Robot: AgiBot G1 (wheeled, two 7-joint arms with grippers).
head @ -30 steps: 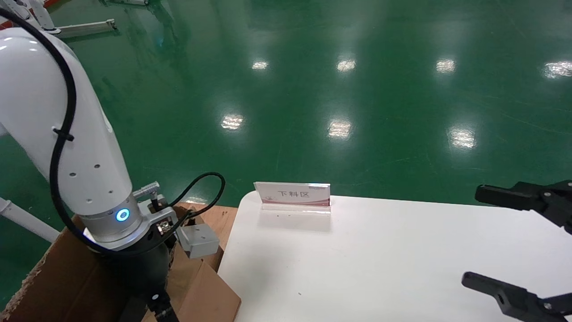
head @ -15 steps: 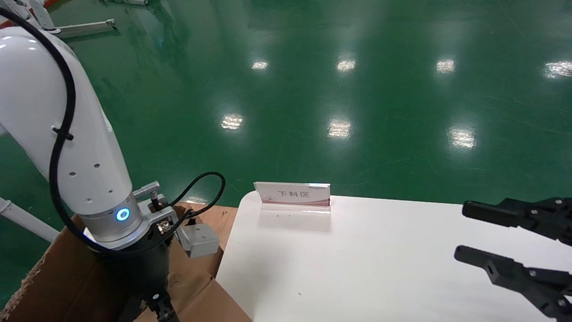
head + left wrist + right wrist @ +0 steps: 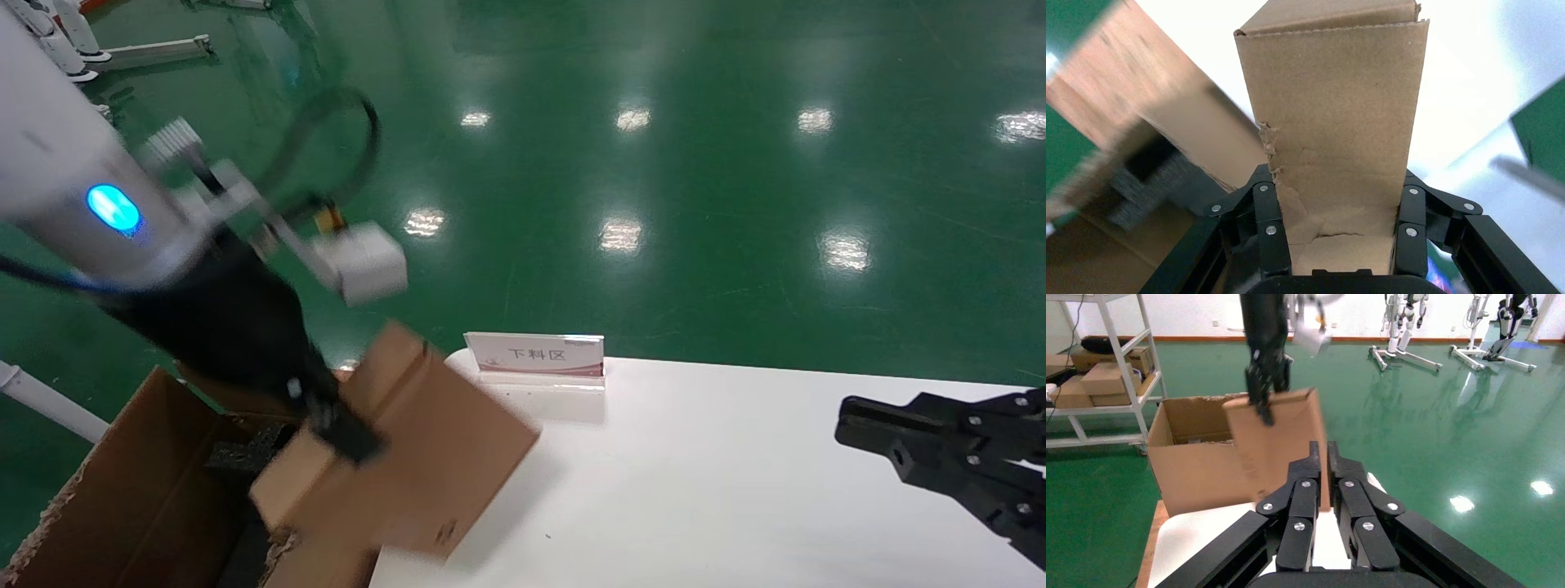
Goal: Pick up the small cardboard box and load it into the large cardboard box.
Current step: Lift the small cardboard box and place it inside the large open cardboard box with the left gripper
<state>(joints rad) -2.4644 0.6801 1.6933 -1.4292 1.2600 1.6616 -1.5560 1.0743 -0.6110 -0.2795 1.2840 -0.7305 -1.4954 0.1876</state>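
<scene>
Left gripper has swung up, jaws pinching the small cardboard box, tilted, just right of the large cardboard box; right gripper pressed together.

A white table is standing on a glossy green floor, which is reflecting ceiling lights as bright patches. A clear sign holder with a white and red card bearing Chinese characters is sitting upright near the table's far edge. In the right wrist view, a white metal shelving unit is holding several brown cartons, and white robot stands are lining the far wall.
</scene>
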